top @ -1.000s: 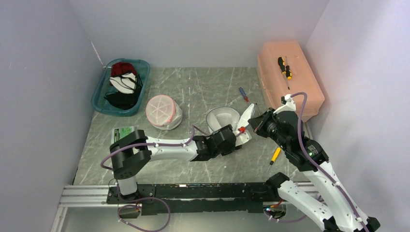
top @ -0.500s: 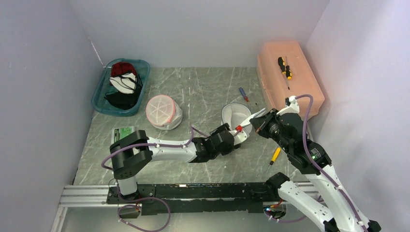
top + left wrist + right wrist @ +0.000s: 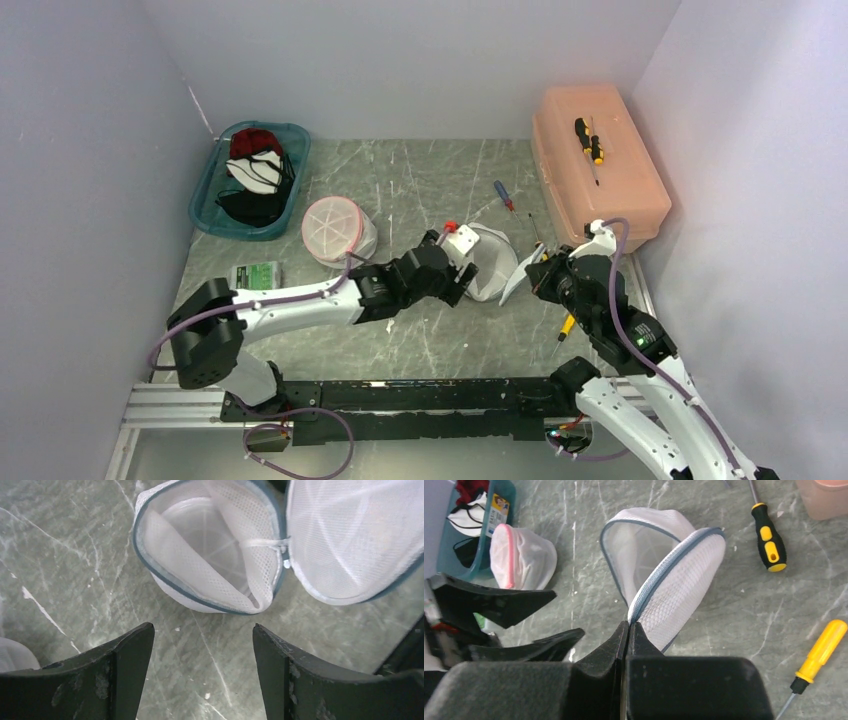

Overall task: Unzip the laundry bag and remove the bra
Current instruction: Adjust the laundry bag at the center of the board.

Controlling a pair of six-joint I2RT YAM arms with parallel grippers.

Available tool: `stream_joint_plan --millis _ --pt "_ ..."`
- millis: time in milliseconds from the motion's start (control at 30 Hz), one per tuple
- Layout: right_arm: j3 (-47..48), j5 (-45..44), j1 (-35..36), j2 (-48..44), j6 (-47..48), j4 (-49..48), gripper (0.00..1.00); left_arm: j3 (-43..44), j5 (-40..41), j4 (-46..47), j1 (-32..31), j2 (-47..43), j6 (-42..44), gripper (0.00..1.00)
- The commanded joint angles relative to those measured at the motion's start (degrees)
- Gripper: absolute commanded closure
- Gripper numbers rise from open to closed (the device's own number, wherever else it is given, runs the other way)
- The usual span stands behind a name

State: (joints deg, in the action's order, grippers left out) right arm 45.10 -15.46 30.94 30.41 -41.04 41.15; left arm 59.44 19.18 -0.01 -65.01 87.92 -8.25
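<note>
The white mesh laundry bag [image 3: 487, 270] with grey-blue zipper trim lies unzipped at mid-table. Its round body [image 3: 210, 555] gapes toward my left gripper, and the lid [image 3: 350, 540] hangs open beside it. My left gripper [image 3: 202, 635] is open, just short of the bag's mouth, with bare table between its fingers. My right gripper [image 3: 628, 625] is shut on the zipper edge of the lid [image 3: 679, 585], holding it up. Inside the bag only mesh folds and a pale rounded shape show. I cannot make out the bra.
A second, pink-trimmed mesh bag [image 3: 335, 228] sits to the left. A teal bin [image 3: 208, 205] of garments stands at the back left and a pink toolbox [image 3: 600, 165] at the right. Screwdrivers [image 3: 503, 195] [image 3: 568, 322] lie near the bag. A green packet [image 3: 255, 275] lies front left.
My left gripper has let go of the bag, moved up and opened wider. The bag now gapes open, with the right gripper still pinching the lid edge.
</note>
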Motion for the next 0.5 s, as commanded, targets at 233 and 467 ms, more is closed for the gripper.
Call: stream_joint_plan --millis 233,467 --pt "-3.19 -1.95 -0.02 -5.82 4.82 -3.65 1.00 0.34 -21.36 -2.33 13.13 0.91 -29.72 0.24" --pt "-4.77 0.17 -0.06 -5.59 4.19 -5.98 1.00 -8.61 -31.10 18.33 16.85 6.56 -52.90 0.24"
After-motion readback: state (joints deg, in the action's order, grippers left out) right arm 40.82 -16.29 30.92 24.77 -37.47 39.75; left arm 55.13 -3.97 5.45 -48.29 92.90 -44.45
